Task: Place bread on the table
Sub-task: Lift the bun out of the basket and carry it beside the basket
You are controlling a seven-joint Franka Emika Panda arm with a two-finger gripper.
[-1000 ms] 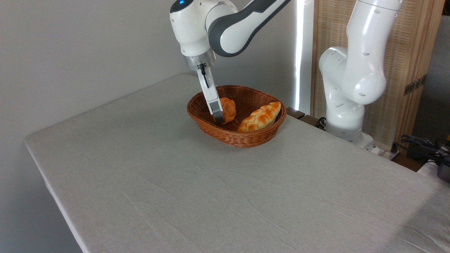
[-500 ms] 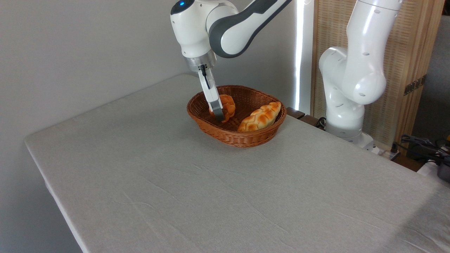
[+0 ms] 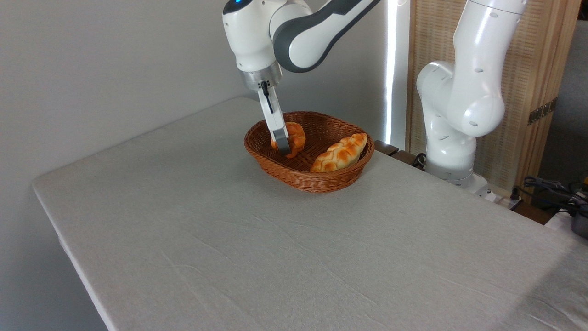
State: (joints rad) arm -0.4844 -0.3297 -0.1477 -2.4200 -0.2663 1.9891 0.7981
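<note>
The bread sat right behind the hand, inside the left part of the basket. The hand pointed down and squeezed the bread between its fingers. I could not tell if the bread touched the basket floor. A long loaf lay beside it. The basket stood on the counter
</note>
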